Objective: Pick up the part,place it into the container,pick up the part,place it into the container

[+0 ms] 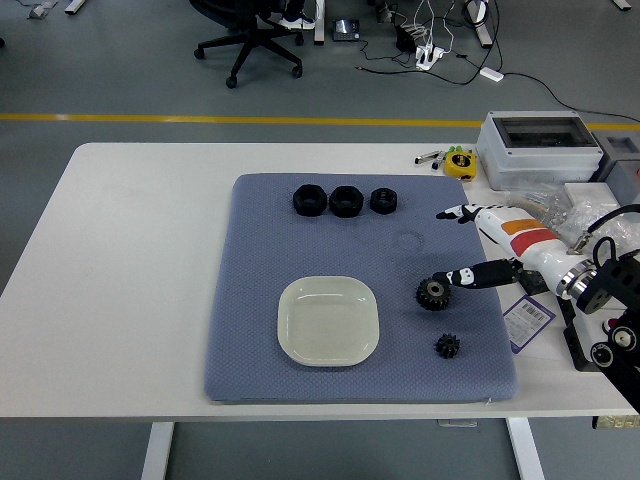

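Observation:
Two black gear parts lie on the right of the blue-grey mat point(250, 300): a larger gear point(433, 293) and a smaller gear point(447, 346) nearer the front. A white square dish point(328, 320), empty, sits at the mat's middle front. My right hand point(458, 246) reaches in from the right, white with black fingers, spread open and holding nothing. Its lower black fingertip point(462, 277) is right beside the larger gear, touching or nearly touching its upper right edge. Another finger point(452, 213) points left, farther back.
Three black ring-shaped parts point(346, 201) stand in a row at the mat's back. A grey box point(538, 148), a yellow tape measure point(460, 162) and bagged items point(560, 205) crowd the table's right back. A labelled card point(527, 320) lies by the mat's right edge.

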Robot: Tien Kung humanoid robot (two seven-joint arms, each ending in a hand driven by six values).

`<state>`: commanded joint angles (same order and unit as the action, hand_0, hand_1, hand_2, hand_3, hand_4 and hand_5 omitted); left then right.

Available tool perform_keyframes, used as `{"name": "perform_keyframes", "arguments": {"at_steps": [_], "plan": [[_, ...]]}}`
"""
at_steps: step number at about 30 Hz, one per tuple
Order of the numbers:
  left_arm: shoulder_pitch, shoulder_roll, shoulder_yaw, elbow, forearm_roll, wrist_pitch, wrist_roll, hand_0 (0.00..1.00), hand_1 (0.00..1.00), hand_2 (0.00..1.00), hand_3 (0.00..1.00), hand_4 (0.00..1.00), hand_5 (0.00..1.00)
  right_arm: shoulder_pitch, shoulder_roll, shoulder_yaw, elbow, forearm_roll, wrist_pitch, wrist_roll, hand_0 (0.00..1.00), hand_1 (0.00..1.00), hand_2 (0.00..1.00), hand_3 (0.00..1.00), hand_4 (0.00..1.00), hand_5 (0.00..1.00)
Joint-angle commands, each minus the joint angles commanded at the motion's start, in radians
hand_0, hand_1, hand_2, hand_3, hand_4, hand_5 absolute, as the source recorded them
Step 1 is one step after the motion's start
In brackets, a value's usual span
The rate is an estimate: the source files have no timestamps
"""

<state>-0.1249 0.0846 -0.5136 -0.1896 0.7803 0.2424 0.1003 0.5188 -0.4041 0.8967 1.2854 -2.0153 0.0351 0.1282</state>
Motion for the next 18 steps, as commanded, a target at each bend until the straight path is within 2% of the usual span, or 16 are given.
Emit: {"name": "perform_keyframes", "arguments": {"at_steps": [6,7,11,13,18], "plan": [[-0.003,0.000,0.009,0.000,-0.009,0.002,-0.004,0.712,0.662,0.659,0.562,0.642,0.586,0.063,0.018,-0.092,-0.014,-0.025,0.038,-0.006,0.801,0.770,0.811,0.836,0.998,0.582],[-0.003,0.000,0.009,0.000,-0.009,0.002,-0.004,0.713,0.661,0.659,0.560,0.642,0.588,0.070,0.021,-0.101,-0.019,-0.026,0.044,-0.008,0.748,0.735,0.781,0.815,0.998,0.590],[-0.003,0.002,0.004,0.001,-0.011,0.005,-0.005,0.713,0.661,0.659,0.560,0.642,0.588,0.103,0.035,-0.146,-0.057,-0.017,0.069,-0.025,0.748,0.735,0.781,0.815,0.998,0.590],[-0.003,0.003,0.001,0.001,-0.008,0.005,-0.004,0.709,0.657,0.659,0.561,0.642,0.589,0.118,0.043,-0.167,-0.083,-0.023,0.072,-0.030,0.712,0.704,0.760,0.804,0.998,0.592],[-0.007,0.003,0.002,0.001,-0.006,0.004,-0.004,0.709,0.657,0.659,0.561,0.642,0.589,0.136,0.058,-0.190,-0.135,-0.055,0.054,-0.037,0.712,0.704,0.760,0.804,0.998,0.592]]}}
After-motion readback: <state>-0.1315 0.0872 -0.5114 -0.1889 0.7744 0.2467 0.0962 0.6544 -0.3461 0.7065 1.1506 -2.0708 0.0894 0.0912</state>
